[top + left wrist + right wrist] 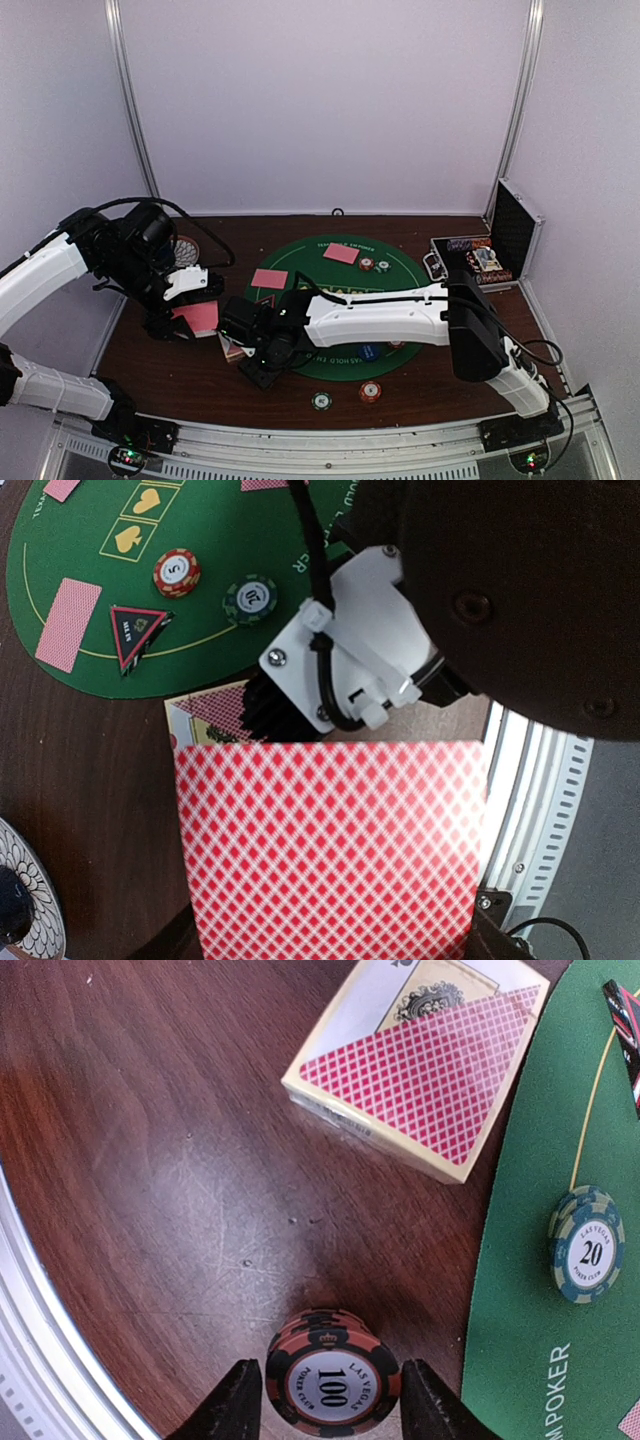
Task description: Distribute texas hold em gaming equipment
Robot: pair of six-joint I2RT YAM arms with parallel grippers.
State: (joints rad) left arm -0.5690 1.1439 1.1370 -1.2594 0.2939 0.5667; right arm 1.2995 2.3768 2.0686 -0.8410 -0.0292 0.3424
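Dark wood table (150,370) between pale walls carries a round green mat (405,275). From above, the left gripper (178,322) is clamped on a pink-backed deck of cards just off the mat's left edge. Its own camera is mostly filled by that deck's diamond pattern and adds a red chip (177,572) and a green chip (250,598) side by side on the mat. The right wrist view shows the right gripper (332,1400), its fingers (235,1410) half spread either side of a stack of chips (332,1372) marked 100. The stack stands on the wood just beside the mat; whether the fingers press it I cannot tell. A card pack (420,1065) lies beyond. At far right an open case (436,258), lid (515,225) upright, holds a row of chips (468,243)
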